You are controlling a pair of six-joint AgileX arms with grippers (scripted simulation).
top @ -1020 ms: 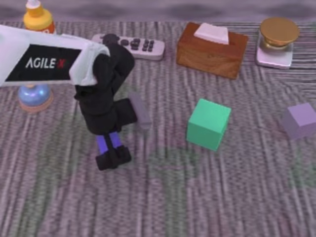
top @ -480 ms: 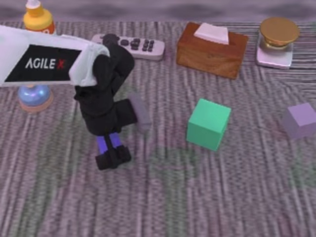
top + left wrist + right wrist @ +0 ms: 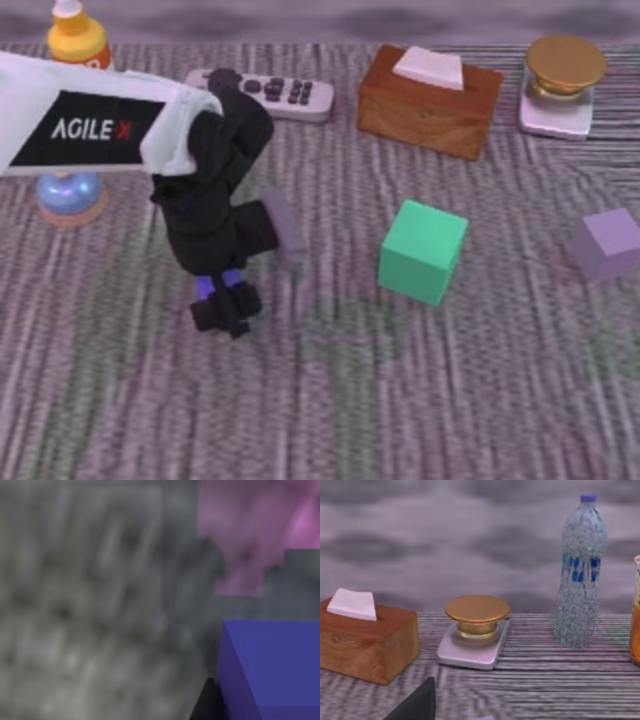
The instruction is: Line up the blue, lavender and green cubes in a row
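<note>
Grip on the small vivid blue-violet cube (image 3: pixel 219 284), left of table centre.
My left gripper (image 3: pixel 226 305) is clamped on it at about 9 o'clock from the large mint green cube (image 3: pixel 423 250); the mid-sized pale lavender cube (image 3: pixel 607 243) lies well apart at 3 o'clock. I judge it best to carry it level and set it beside the green one, faces parallel. My right arm is parked; I cannot tell its fingers' state.

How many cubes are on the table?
3: the green cube mid-table, the lavender cube at the right edge, the blue cube mostly hidden in the left pincer.
</note>
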